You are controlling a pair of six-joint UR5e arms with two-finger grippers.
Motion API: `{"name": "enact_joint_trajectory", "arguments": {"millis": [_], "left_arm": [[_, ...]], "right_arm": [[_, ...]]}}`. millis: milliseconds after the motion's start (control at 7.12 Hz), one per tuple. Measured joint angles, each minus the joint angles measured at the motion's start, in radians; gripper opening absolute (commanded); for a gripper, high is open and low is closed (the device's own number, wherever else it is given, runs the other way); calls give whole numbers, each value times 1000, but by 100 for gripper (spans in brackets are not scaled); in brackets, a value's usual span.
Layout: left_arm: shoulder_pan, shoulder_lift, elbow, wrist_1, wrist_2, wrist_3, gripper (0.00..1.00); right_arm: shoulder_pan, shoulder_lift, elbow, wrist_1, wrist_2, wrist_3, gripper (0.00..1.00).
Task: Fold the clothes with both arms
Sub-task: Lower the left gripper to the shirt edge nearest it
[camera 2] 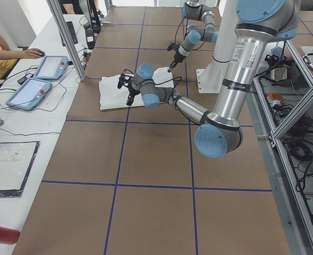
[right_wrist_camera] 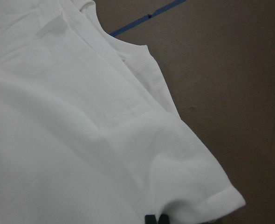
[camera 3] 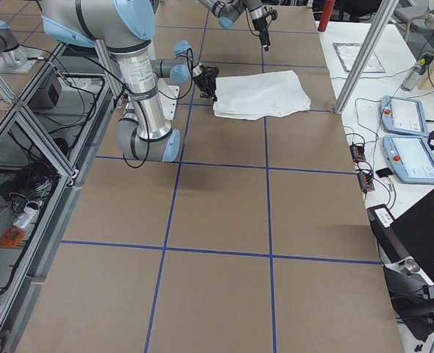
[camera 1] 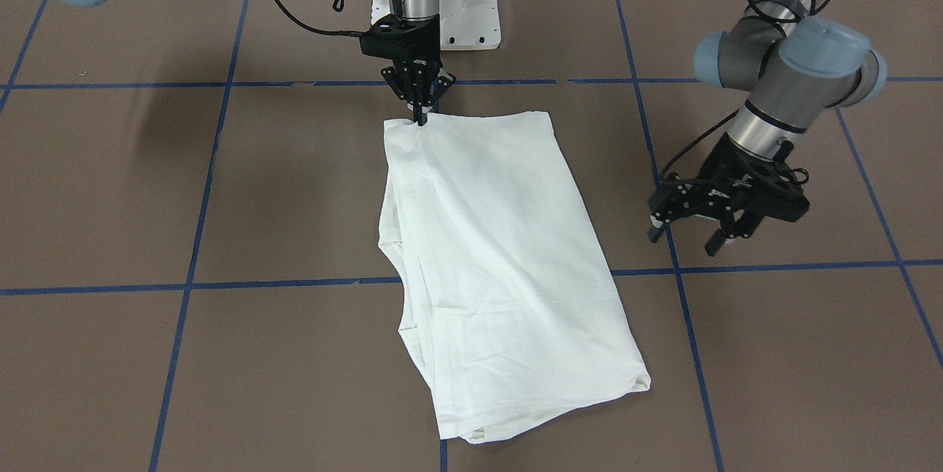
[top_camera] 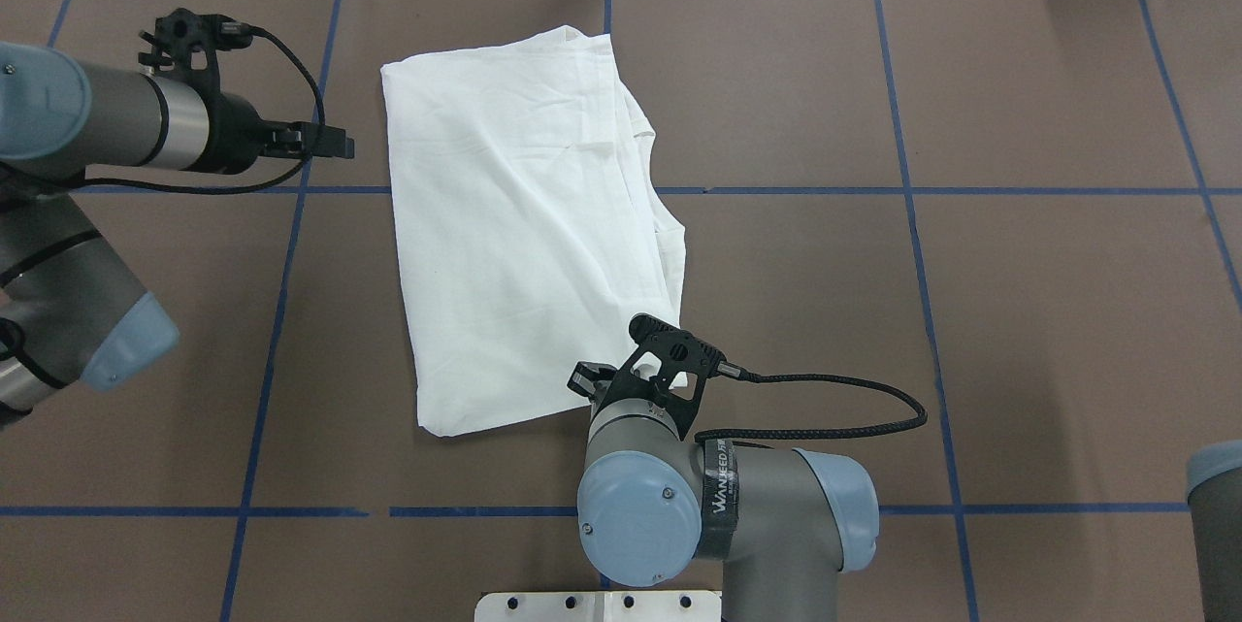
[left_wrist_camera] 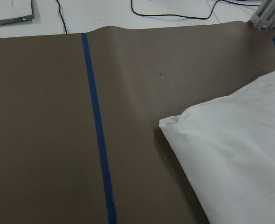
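**Exterior front-facing view: one corner pinched, the other hand held off**

The white T-shirt (camera 1: 486, 236) is seen lying flat on the worktop (camera 1: 221, 185), folded into a long panel. Its long axis runs from the robot's base out towards the operators' side, slanted slightly. The right hand (camera 1: 420, 117) is set down on the corner nearest the base, on the robot's right. Its fingers are drawn together on the hem there, which the right wrist view bears out. The left hand (camera 1: 685, 236) is held above the worktop on the robot's left of the cloth, fingers spread apart, with nothing gripped and the cloth not touched.

The coming move is judged to turn on the far-left corner. That corner is framed just ahead in the left wrist view, so the left hand is the nearer one to it.

Much is hidden. No printed text or neck label is shown on the upturned side, and only part of a sleeve shows at the cloth's edge. The right fingertips are covered by the wrist in the overhead view. The left fingers are not caught in their own wrist view.
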Motion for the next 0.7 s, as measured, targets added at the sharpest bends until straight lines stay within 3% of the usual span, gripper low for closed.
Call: {"name": "enact_joint_trajectory", "arguments": {"millis": [281,702], "left_arm": [[196,45,-192,168,108,-280,100],[422,56,-219,231,283,-630,83]], "right_arm": [[1,-1,-1,0,0,0,0],[6,0,-1,1,0,0,0]]}}
